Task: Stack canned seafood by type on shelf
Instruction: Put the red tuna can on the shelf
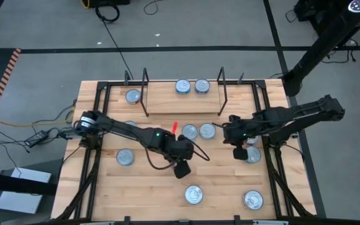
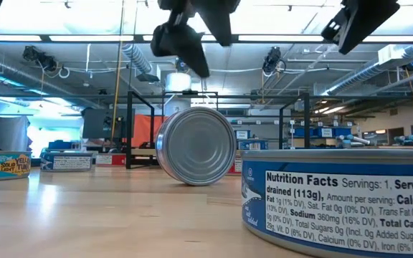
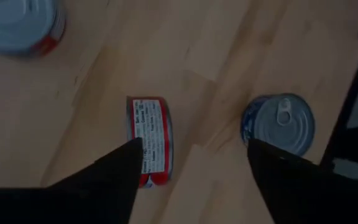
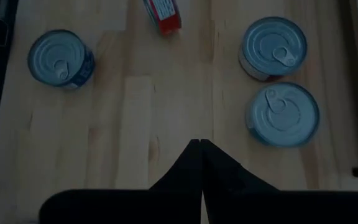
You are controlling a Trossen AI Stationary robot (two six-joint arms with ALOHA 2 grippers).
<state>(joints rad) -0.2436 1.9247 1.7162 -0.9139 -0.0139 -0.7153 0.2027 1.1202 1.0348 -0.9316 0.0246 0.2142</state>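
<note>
Nearest the low camera, a blue-labelled tin [image 2: 339, 197] lies flat on the table [image 1: 155, 194], its nutrition panel facing out. Behind it a red-labelled tin [image 2: 196, 145] stands on its edge, its silver end toward the camera. In the high view this tin is hidden under the left gripper.

The left gripper [image 1: 181, 167] hangs above the table centre with its fingers spread wide and nothing between them — in the left wrist view the red-labelled tin [image 3: 149, 140] lies below the gap, clear of both fingers [image 3: 114, 171].

The right gripper [image 1: 240, 152] hangs over the right half of the table, fingers pressed together and holding nothing; a tin [image 1: 252, 154] lies just beside it.

At the far edge stands the shelf [image 1: 183, 100] — a light-wood board between two black wire frames. Two tins [image 1: 192, 86] lie side by side on it. One more tin [image 1: 133, 96] lies left of the shelf.
</note>
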